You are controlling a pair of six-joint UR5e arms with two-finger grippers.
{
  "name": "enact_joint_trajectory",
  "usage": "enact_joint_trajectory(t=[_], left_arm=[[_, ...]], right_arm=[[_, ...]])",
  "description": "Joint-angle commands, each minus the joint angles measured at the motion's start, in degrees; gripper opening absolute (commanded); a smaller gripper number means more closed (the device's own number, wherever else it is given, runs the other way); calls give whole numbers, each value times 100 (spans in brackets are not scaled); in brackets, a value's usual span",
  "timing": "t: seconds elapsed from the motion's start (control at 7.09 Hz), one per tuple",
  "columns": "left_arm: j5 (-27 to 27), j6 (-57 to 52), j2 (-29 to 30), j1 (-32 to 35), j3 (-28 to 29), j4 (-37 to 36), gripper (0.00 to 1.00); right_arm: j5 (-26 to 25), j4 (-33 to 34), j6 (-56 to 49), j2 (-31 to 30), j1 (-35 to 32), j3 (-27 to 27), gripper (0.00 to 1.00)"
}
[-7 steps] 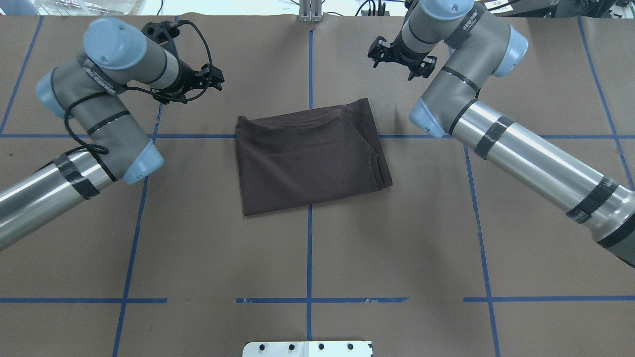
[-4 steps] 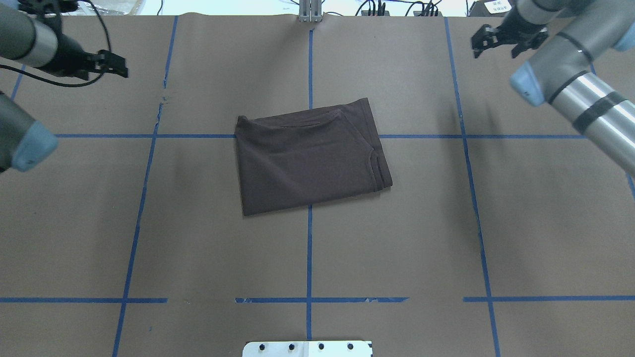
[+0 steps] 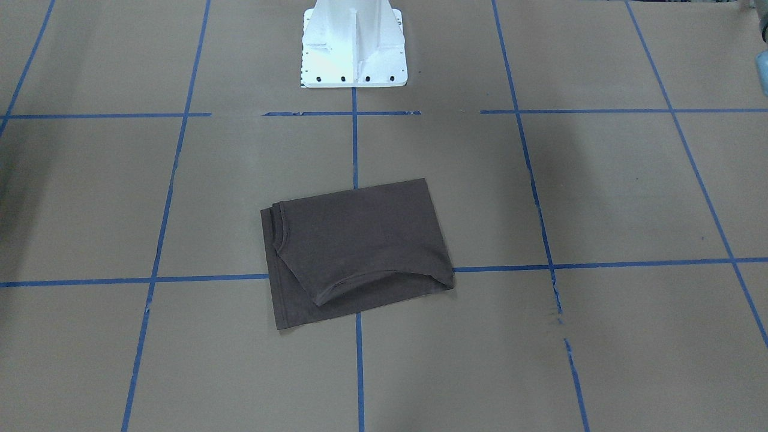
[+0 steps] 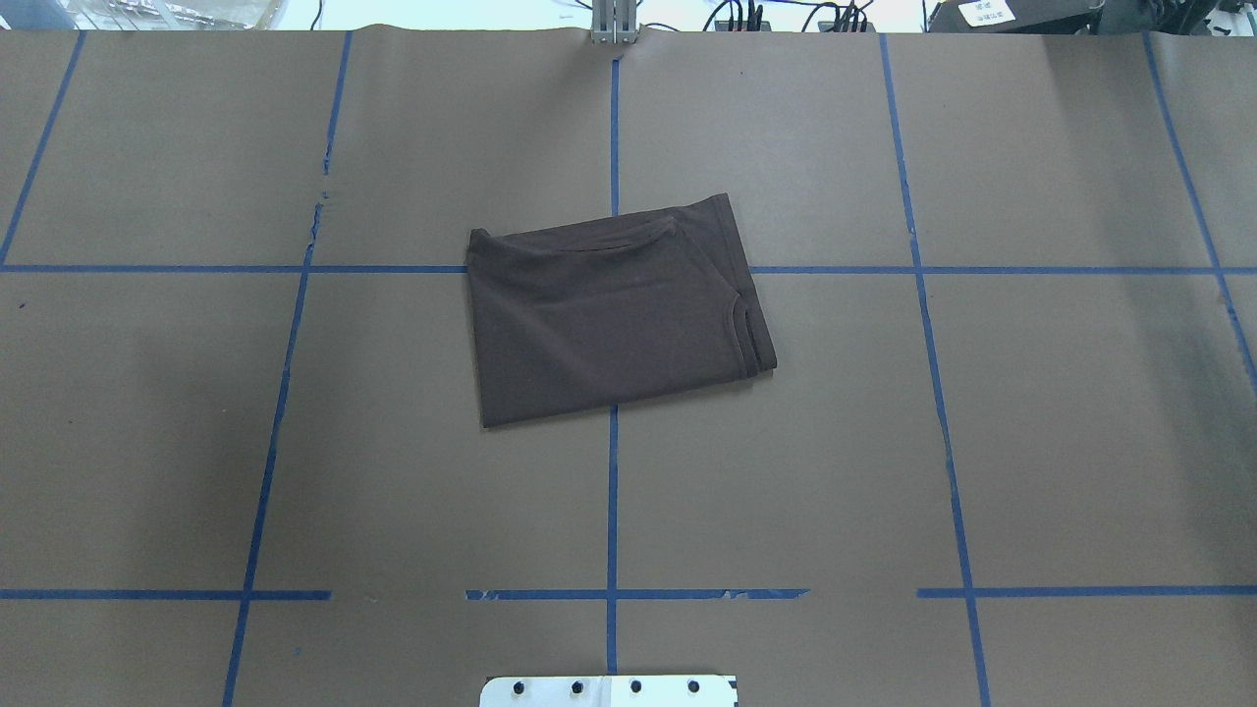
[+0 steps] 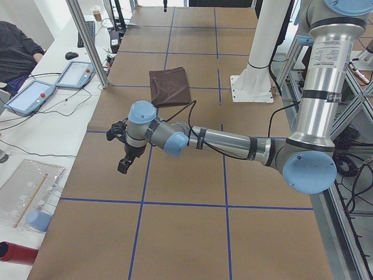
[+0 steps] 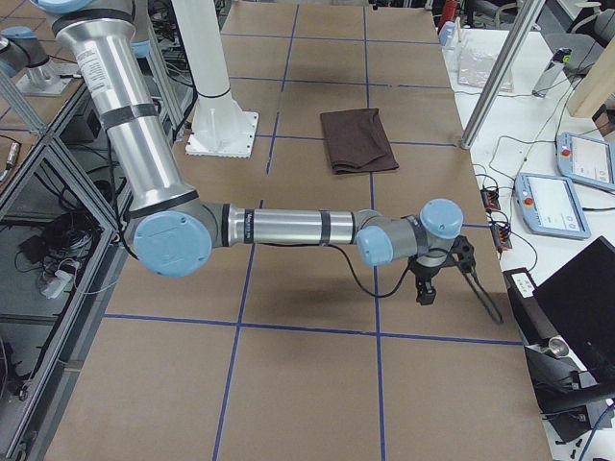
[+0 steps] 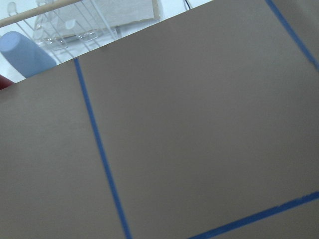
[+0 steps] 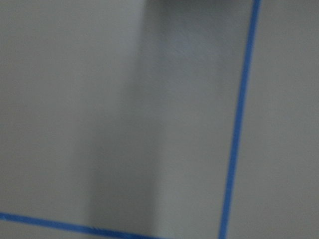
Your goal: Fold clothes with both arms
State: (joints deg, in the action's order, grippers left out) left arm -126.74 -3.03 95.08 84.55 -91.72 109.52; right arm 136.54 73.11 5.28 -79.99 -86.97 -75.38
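Observation:
The dark brown-grey T-shirt (image 4: 614, 314) lies folded into a flat rectangle near the table's middle, and also shows in the front view (image 3: 354, 252). Both arms are swung far out to the table's ends, well away from it. My left gripper (image 5: 122, 168) shows only in the exterior left view, high over the brown paper. My right gripper (image 6: 423, 293) shows in the exterior right view and at the top edge of the exterior left view, also high over the paper. Both are open. The right wrist view shows only bare paper and blue tape lines; the left also shows a blue cup and a wire rack.
The white pedestal base (image 3: 354, 45) stands at the robot's side of the table. A metal post (image 5: 87, 44) and teach pendants (image 5: 29, 96) stand along the far edge. A blue cup (image 7: 25, 52) and a wire rack lie past the table's left end.
Both arms have swung outward from beside the shirt and left the overhead view. The shirt has not moved.

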Motion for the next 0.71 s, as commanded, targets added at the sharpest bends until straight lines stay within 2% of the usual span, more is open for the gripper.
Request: enact_joint_trajectory(t=[0.0, 0.28, 0.56], left_arm=[[8, -128, -304, 158, 259, 243, 100], [9, -40, -349, 158, 269, 45, 100], [-53, -49, -279, 141, 199, -736, 100]], right_arm=[[66, -51, -44, -726, -136, -513, 100], [57, 140, -35, -1069, -259, -1317, 100], [57, 1689, -35, -1019, -251, -2213, 100]])
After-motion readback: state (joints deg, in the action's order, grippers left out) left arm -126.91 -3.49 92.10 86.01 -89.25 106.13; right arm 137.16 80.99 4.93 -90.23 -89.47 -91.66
